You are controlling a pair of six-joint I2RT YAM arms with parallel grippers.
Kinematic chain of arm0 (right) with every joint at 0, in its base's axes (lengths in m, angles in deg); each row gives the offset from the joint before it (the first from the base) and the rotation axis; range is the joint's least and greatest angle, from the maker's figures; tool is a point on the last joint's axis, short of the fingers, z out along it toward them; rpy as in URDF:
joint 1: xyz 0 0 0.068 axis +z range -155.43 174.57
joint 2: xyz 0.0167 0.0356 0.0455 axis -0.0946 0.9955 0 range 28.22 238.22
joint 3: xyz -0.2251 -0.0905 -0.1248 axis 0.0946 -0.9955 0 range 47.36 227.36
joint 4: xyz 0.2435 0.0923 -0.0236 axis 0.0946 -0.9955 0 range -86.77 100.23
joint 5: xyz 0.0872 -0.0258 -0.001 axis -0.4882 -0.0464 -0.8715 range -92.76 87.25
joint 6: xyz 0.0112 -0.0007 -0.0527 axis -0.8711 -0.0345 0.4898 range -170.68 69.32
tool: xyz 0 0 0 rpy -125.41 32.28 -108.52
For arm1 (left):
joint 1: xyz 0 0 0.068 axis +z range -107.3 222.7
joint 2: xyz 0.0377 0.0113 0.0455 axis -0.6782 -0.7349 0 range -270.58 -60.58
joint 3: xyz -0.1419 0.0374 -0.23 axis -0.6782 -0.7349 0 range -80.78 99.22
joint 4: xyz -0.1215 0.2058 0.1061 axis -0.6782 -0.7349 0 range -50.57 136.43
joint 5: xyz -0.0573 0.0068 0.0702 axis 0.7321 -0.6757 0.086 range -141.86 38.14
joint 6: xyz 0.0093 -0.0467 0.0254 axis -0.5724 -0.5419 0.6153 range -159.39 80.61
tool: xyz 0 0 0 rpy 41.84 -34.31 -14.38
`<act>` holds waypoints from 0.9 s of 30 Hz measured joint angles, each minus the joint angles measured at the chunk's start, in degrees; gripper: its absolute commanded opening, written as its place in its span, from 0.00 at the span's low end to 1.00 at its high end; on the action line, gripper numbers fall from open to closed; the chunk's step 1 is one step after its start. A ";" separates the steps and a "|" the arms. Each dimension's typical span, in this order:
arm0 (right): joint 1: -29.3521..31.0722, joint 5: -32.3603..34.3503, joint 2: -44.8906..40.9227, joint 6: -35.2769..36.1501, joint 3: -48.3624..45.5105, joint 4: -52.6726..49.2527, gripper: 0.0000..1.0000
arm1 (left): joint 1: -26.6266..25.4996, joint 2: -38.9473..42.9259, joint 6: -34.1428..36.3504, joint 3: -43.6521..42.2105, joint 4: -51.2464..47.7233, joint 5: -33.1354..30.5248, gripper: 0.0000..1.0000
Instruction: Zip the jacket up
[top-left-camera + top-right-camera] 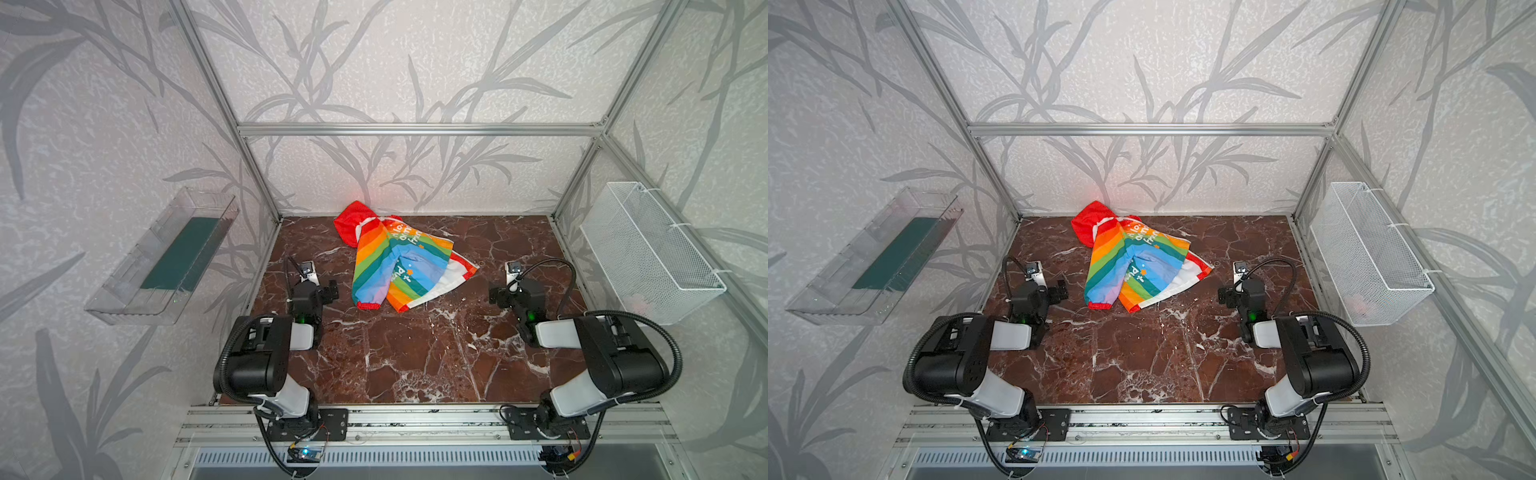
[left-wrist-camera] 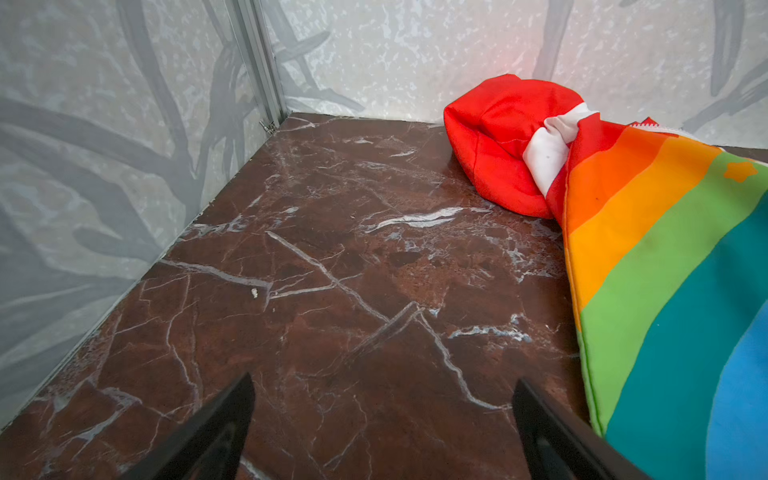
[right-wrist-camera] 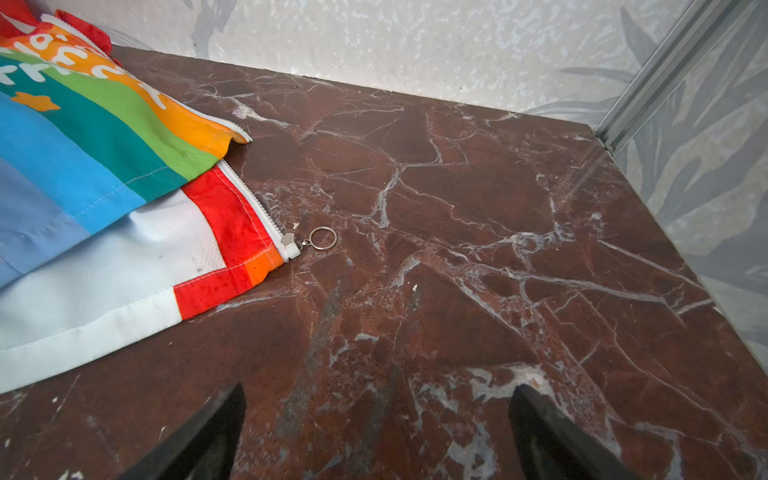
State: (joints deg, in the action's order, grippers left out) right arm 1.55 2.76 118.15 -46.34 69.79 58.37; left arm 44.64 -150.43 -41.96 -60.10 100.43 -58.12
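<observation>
**Both arms parked wide-jawed, jacket unzipped on the far half**

Nearest of all is the aluminium rail that carries the two arm bases. Beyond it stretches the brown marble table.

White lettering crosses the jacket's chest, creased so that only scraps can be read. On the nearer fold I can make out "end" beside a small orange star.

In both top views the jacket lies on the far half of the table, about midway between left and right. Its long axis runs on a slant. The red hood points to the far left, almost at the back wall, and the hem lies near and to the right. One sleeve runs toward me, ending in a red cuff.

The front is undone, and white lining shows at the right hem corner. There the zipper slider sits at the bottom of its track, with its metal ring flat on the marble, pointing right.

The left gripper rests just left of the sleeve, its jaws spread wide and gripping nothing. The right gripper is likewise spread and empty, clear of the hem.
</observation>
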 measured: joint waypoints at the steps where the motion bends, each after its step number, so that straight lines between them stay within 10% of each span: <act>1: 0.00 -0.04 0.00 0.00 0.00 0.00 0.99 | 0.00 0.00 0.00 0.00 0.00 0.00 0.99; 21: -0.04 -0.07 0.00 0.00 0.00 0.00 0.99 | 0.00 0.04 0.02 0.00 -0.02 0.11 0.99; 27: -0.04 -0.07 0.00 -0.02 0.00 0.00 0.99 | -0.98 5.81 1.03 5.20 -13.05 0.42 0.99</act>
State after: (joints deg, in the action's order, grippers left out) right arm 1.51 2.70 118.15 -46.36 69.79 58.37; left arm 43.65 -144.61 -40.93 -54.89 87.38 -57.71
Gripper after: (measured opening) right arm 0.992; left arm 0.992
